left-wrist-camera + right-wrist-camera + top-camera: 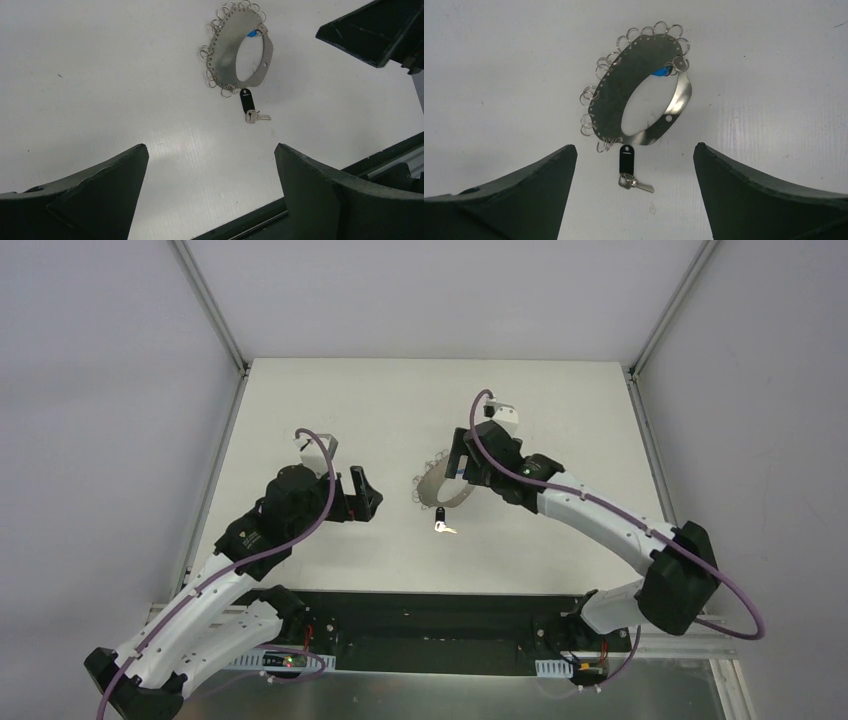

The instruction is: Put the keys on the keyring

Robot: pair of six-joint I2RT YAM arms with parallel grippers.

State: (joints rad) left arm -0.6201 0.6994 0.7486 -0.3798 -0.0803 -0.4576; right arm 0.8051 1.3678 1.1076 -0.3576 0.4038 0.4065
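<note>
Silver sheet metal, top view: keyring, a flat grey metal band bent into a wide loop. It lies on the white table about midway between the far and near edges, right of centre. Black-headed key, tiny, with a silver blade, lies just beside the loop on the near-edge side. Right gripper hangs over the loop's far-right part. Left gripper is well apart, toward the left edge.

Left wrist view: left gripper, jaws spread wide, empty.
- Hazard, judged: reaching across from here could shove the black-headed key along the table.
- Keyring lies ahead, with the blue-headed key showing inside its far side.

Right wrist view: right gripper, jaws wide apart, nothing held, framing loop and key.
- Hazards, judged: the thin band may tip or skate under a closing finger. The flat-lying key may slide rather than lift. The small wire rings may snag.
- Keyring stands tilted, pierced with holes and fringed with rings.
- Black-headed key touches the fringe; whether it is hooked cannot be told.
</note>
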